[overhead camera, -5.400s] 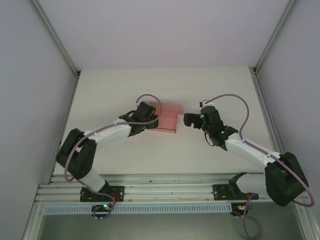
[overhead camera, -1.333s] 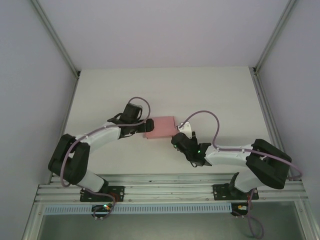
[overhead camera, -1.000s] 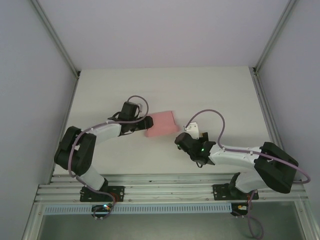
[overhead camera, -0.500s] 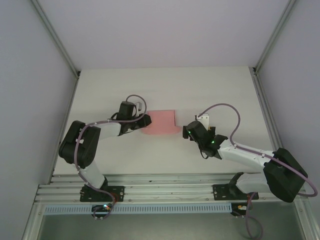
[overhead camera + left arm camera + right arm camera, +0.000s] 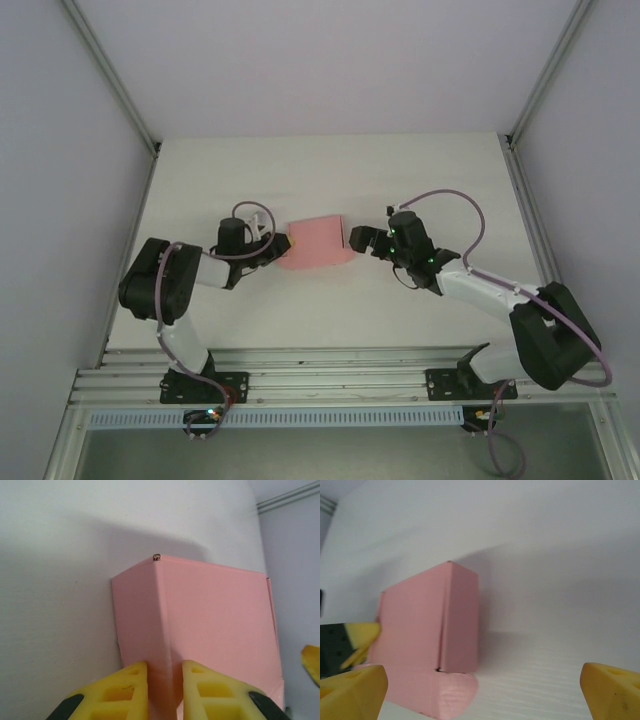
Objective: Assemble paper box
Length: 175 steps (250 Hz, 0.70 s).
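Paper box (image 5: 315,243) sits midway on the table (image 5: 420,180), one corner fold clenched in my left claw (image 5: 165,692), so I should hold firm without crushing it while my wide-open right claw (image 5: 360,240) comes squarely onto the loose flap (image 5: 452,697).

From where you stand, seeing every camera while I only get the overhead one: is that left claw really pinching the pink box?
Observer: Yes. On the left wrist camera the left gripper is closed on a standing corner of the paper box, with pink card filling the gap.
Operator: And the right claw?
Observer: Its wrist camera shows the right gripper wide open, with the box ahead of it, ungripped.
Operator: Is the box finished?
Observer: It doesn't look so. That same camera shows a rounded flap sticking out at the base, lying on the table.
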Each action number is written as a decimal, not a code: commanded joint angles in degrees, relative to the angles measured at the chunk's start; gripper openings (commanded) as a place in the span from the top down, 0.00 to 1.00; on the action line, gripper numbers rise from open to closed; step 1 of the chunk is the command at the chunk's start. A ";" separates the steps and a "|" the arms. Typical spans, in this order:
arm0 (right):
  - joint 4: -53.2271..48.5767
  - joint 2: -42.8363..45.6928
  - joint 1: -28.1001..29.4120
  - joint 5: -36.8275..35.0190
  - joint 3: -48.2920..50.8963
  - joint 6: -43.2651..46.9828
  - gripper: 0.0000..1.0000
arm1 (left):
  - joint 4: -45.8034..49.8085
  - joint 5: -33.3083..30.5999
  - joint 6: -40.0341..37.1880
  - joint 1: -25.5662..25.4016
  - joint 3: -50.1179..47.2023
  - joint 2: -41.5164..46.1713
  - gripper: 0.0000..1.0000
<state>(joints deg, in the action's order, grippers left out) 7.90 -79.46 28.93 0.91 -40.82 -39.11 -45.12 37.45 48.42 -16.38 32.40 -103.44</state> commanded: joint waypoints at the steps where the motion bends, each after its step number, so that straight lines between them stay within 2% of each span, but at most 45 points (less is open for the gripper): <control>1: 1.84 -4.79 -1.30 10.74 -3.60 -1.76 0.00 | -14.10 6.27 7.67 1.65 -2.23 -4.76 0.82; 34: 2.63 -13.65 -3.48 20.67 -9.10 -1.02 0.00 | -27.64 9.25 14.74 2.71 -2.46 -10.69 0.81; 56: 5.74 -19.19 -5.91 28.00 -12.03 -3.78 0.00 | -27.61 9.37 14.50 2.85 -2.03 -11.79 0.84; 82: 10.92 -24.63 -8.07 32.32 -14.28 -7.51 0.01 | -27.56 9.24 13.86 2.84 -2.31 -11.21 0.81; 128: 21.38 -30.81 -8.28 40.64 -16.05 -13.30 0.11 | -26.64 9.31 13.84 2.93 -1.55 -11.17 0.81; 153: 21.45 -31.45 -8.32 42.23 -16.57 -13.17 0.22 | -26.43 9.25 13.62 2.89 -1.49 -11.10 0.81; 175: 22.08 -31.22 -8.27 42.51 -16.23 -13.46 0.36 | -25.30 9.13 13.05 2.84 -1.45 -10.45 0.81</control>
<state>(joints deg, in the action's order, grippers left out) 25.74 -110.50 20.29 38.68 -55.92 -50.74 -69.45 45.45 61.56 -13.78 30.65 -114.52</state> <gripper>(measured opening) 0.720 0.189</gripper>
